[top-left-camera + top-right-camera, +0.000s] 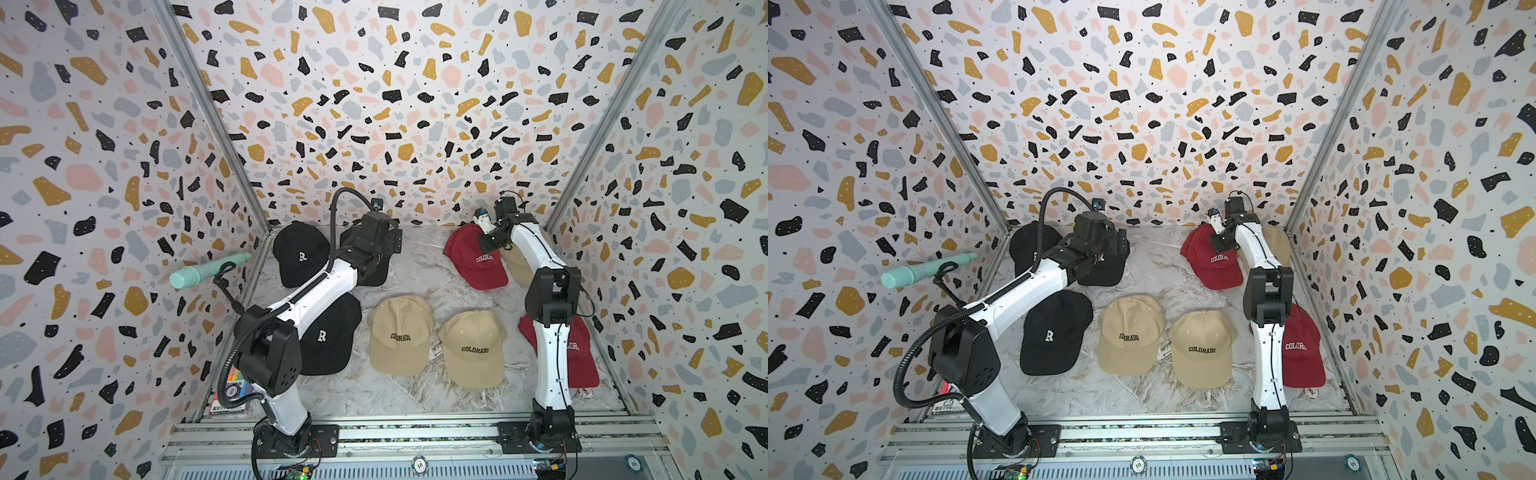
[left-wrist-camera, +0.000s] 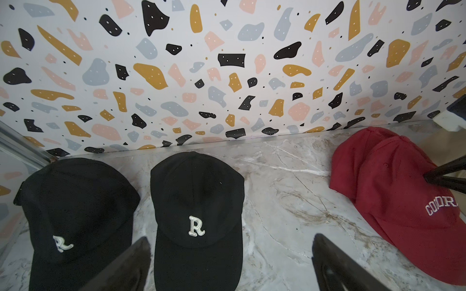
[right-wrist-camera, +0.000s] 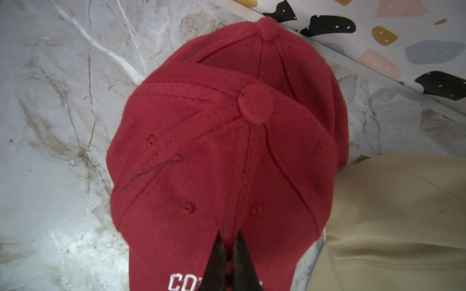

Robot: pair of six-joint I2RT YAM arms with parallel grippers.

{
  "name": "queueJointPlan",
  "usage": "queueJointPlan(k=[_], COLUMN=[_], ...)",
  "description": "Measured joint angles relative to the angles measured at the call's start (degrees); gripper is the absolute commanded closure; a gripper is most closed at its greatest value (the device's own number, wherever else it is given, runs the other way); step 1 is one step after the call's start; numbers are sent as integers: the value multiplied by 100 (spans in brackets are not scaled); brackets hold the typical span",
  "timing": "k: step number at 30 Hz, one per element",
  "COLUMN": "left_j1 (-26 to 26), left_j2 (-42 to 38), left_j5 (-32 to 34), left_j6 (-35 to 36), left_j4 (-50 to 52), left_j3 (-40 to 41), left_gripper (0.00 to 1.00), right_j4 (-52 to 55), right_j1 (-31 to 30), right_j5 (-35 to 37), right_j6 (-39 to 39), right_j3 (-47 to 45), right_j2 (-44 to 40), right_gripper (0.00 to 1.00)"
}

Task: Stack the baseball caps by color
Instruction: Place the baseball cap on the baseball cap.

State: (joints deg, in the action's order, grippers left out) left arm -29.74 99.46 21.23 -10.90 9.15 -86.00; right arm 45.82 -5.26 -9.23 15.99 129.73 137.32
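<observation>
Three black caps (image 2: 196,201), three tan caps (image 1: 399,332) and three red caps (image 1: 469,272) are showing. The right gripper (image 3: 229,233) is pinching the upper red cap (image 3: 222,156) of a pair; the left gripper (image 2: 230,236) is gaping above a black one.

High stereo pair; wrists near caps (image 3: 201,163)

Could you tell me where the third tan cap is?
Back right corner in both top views: the tan cap lies beside the stacked red caps, partly behind the right arm.
</observation>
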Motion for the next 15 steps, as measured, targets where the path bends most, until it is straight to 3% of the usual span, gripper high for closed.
queueJointPlan(k=[15], left_j1=[140], left_j2=[-114], left_j5=[79], left_j6=[90], left_j4=[-15], left_j3=[151], left_gripper=[0], right_j4=[-592], right_j1=[-372], right_j5=[0], right_j6=[-1204], right_j3=[-181], right_j2=[39], right_gripper=[99])
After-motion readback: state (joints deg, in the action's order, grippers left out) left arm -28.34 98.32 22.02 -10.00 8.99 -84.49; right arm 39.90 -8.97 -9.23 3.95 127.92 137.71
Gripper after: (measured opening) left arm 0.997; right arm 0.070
